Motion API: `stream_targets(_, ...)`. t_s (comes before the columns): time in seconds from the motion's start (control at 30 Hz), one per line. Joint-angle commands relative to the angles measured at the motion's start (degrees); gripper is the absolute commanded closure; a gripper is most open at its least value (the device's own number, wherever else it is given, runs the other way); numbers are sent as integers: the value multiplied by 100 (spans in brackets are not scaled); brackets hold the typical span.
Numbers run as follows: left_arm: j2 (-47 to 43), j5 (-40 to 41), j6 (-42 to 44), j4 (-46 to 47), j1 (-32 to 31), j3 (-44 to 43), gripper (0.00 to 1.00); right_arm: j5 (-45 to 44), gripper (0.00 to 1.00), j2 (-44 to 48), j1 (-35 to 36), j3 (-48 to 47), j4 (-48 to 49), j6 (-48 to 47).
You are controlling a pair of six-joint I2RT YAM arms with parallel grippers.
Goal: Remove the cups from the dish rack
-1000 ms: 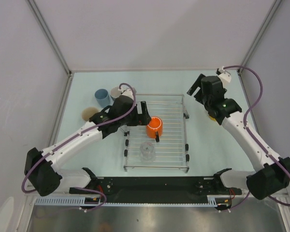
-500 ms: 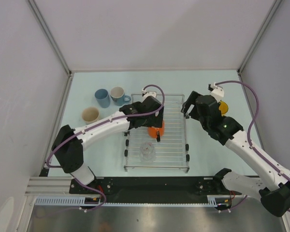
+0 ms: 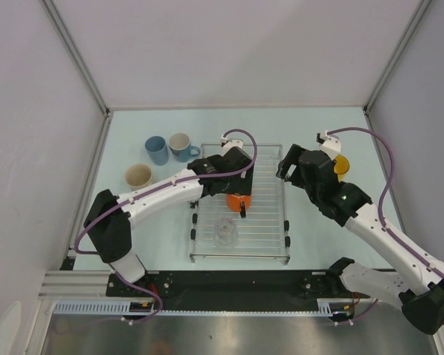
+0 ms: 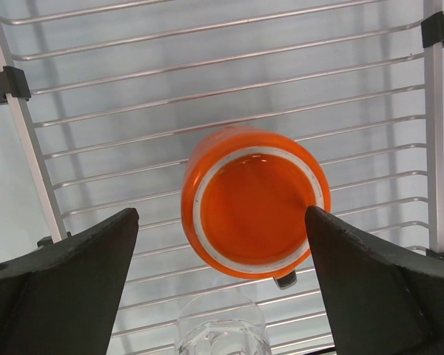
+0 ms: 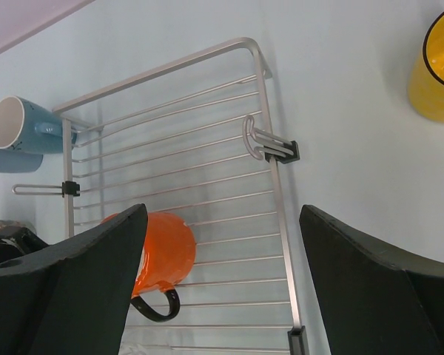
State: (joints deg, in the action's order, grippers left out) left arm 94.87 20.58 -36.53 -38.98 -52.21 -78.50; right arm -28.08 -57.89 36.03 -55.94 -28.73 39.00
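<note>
Left wrist view is showing the mug [image 4: 251, 200] resting on the bars of the rack [image 4: 31, 159], apparently mouth down, with a white-ringed end facing up. The left gripper [image 4: 220, 216] is hanging directly above it, jaws spread wide to either side and grasping nothing. The glass [image 4: 222, 331] is sitting on the same rack, just beside the mug on its near side. The right gripper [image 5: 222, 213] is hovering over the rack's far right corner, likewise spread and empty. Four cups are already standing off the rack on the table [image 3: 318, 222]: two blue cups [image 3: 157, 150] and a beige cup [image 3: 138, 176] to the left, a yellow cup [image 3: 341, 164] to the right. The mug is looking rigid, glazed and so likely slick, fairly heavy for its size, and breakable if dropped. Its dark handle [image 5: 161, 305] is pointing toward the glass. In my judgement the surest hold is across the round body, fingers clear of the handle. The glass is likely handling lighter, slipperier and more fragile.
</note>
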Motion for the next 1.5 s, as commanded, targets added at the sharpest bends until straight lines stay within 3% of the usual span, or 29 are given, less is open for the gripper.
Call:
stream_targets(0.0, -171, 148, -82, -66, -97, -402, 0, -110, 11, 120, 62, -31, 219, 37)
stream_targets(1.3, 867, -203, -240, 92, -194, -482, 0, -49, 11, 287, 106, 268, 157, 125)
stream_targets(1.47, 823, -238, -179, 119, -194, -429, 12, -31, 11, 287, 97, 303, 175, 151)
